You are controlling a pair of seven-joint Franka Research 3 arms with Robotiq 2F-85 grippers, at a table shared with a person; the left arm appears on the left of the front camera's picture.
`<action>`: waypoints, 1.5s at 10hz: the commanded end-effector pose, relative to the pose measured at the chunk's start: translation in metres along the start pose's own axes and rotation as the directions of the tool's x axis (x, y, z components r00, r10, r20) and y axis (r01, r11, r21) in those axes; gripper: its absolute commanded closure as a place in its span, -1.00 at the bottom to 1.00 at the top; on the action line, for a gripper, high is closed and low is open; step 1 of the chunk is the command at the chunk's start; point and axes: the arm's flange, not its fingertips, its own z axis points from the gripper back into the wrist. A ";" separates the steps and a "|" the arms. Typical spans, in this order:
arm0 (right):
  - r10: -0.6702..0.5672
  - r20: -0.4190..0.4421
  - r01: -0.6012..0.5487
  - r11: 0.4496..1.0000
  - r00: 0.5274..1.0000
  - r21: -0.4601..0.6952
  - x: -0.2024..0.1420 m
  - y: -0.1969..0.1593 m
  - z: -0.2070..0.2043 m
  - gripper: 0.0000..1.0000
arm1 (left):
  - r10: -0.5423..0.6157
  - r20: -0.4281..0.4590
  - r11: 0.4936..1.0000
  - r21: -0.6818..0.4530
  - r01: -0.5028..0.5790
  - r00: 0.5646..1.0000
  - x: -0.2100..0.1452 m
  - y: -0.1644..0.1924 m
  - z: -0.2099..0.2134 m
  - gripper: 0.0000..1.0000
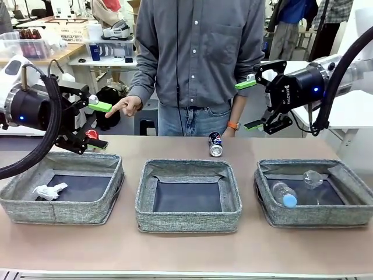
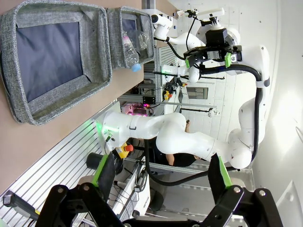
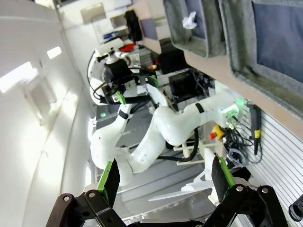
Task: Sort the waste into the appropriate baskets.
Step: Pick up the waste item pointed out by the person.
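Three grey baskets stand in a row: the left basket (image 1: 58,211) holds a crumpled white paper wad (image 1: 49,191), the middle basket (image 1: 187,220) shows only its dark bottom, and the right basket (image 1: 317,217) holds a clear blue-capped bottle (image 1: 284,194) and a clear plastic cup (image 1: 313,178). A dark blue soda can (image 1: 215,144) lies on the table beyond the middle basket. My left gripper (image 1: 98,125) hangs open above the left basket's far edge; something small and red (image 1: 91,134) peeks from behind it. My right gripper (image 1: 249,105) is open, high above the right basket's far side.
A person stands at the far side, one hand (image 1: 125,107) pointing down close to my left gripper, the other wrist (image 1: 233,125) near the can. In the left wrist view, the open fingers (image 2: 104,170) frame the other arm; the bottle (image 2: 130,54) shows too.
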 end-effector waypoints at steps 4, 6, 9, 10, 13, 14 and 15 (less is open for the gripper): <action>0.017 -0.005 -0.017 1.000 1.000 0.022 0.001 0.001 0.001 -1.00 | 0.007 0.002 1.000 -0.005 -0.007 1.000 -0.001 -0.003 0.000 -1.00; 0.017 -0.005 -0.017 1.000 1.000 0.022 0.001 0.001 0.001 -1.00 | 0.007 0.002 1.000 -0.005 -0.007 1.000 -0.001 -0.003 0.000 -1.00; 0.017 -0.005 -0.017 1.000 1.000 0.022 0.001 0.001 0.001 -1.00 | -0.015 0.117 0.967 0.255 -0.015 0.993 0.014 0.010 0.006 -1.00; 0.017 -0.005 -0.017 1.000 1.000 0.022 0.001 0.001 0.001 -1.00 | -0.072 0.199 0.880 0.474 -0.032 0.977 0.034 0.023 0.017 -1.00; 0.017 -0.005 -0.017 1.000 1.000 0.022 0.001 0.001 0.001 -1.00 | -0.111 0.185 0.335 0.932 -0.138 0.976 0.084 0.061 0.041 -1.00; 0.017 -0.005 -0.017 1.000 1.000 0.022 0.001 0.001 0.001 -1.00 | -0.163 0.177 0.238 0.962 -0.135 0.971 0.094 0.065 0.048 -1.00; 0.017 -0.005 -0.017 1.000 1.000 0.022 0.001 0.001 0.001 -1.00 | -0.229 0.189 0.144 0.977 -0.159 0.955 0.105 0.067 0.056 -1.00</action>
